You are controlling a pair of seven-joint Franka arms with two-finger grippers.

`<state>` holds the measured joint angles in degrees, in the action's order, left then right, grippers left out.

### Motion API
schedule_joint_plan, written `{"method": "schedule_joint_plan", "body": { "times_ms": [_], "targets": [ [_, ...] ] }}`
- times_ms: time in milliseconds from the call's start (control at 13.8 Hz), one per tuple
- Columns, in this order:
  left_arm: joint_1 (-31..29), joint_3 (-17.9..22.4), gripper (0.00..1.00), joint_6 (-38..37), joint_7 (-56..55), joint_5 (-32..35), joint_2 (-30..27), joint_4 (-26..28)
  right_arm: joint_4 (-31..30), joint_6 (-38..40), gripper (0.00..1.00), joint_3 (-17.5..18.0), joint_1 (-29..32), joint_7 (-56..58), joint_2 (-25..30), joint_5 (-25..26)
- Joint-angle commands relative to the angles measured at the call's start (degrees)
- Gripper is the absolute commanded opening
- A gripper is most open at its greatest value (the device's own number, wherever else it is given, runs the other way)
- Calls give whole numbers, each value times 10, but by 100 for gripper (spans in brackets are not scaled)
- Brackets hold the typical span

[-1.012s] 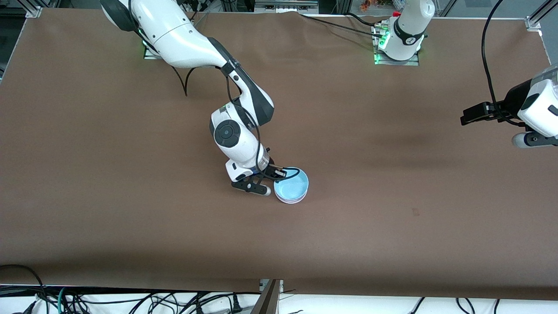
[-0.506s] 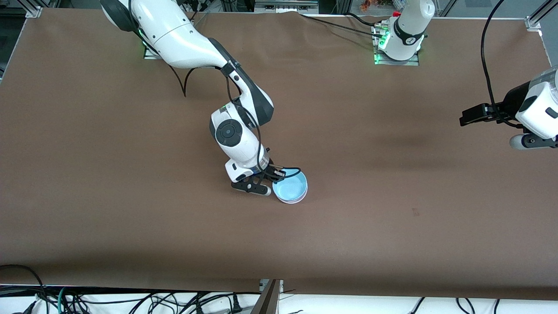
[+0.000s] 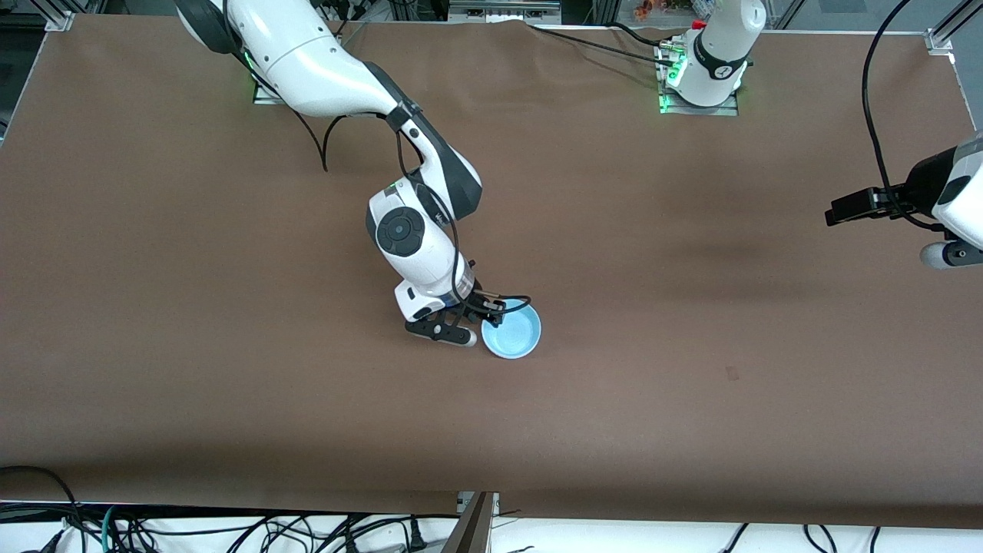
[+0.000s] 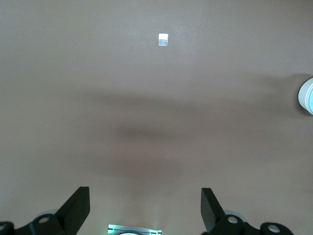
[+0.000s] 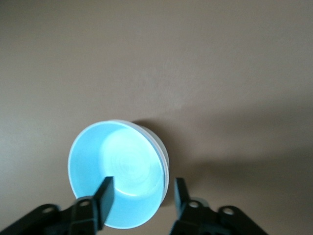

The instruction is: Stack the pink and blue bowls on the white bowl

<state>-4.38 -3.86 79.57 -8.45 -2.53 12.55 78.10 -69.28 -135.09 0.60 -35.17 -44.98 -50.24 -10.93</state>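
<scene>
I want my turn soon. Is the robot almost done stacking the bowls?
Nearly, it seems. Done: the blue bowl sits nested on a pale bowl; the pink one can't be seen separately. In hand: the right hand is open astride the blue rim. Left: lifting away. The left hand waits, open, over the table.

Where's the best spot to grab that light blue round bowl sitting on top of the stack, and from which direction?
Probably the thin rim of the light blue round bowl, taken from above with one finger inside and one outside the wall. It sits upright and nested in the bowls below, so its sides are mostly covered. The right gripper straddles the rim this way.
</scene>
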Motion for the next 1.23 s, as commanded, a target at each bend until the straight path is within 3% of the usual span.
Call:
{"method": "schedule_joint_plan", "body": {
  "times_ms": [0,217,578,867,1012,1157],
  "targets": [
    [-2,-3,100,-6,11,1,2,-6,2,51,100,-36,0,-6,44,12],
    [3,-5,100,-4,10,2,2,-7,-27,100,100,-93,1,18,115,16],
    [2,-6,100,-4,11,5,2,-7,-60,356,100,-175,5,177,275,13],
    [3,-6,100,-4,10,3,2,-7,-212,431,100,-257,4,325,474,20],
    [2,-5,100,-4,10,2,3,-7,-262,460,100,-275,4,346,554,66],
    [2,-4,100,-4,10,2,3,-7,-271,490,100,-275,4,364,585,110]
  ]
}}
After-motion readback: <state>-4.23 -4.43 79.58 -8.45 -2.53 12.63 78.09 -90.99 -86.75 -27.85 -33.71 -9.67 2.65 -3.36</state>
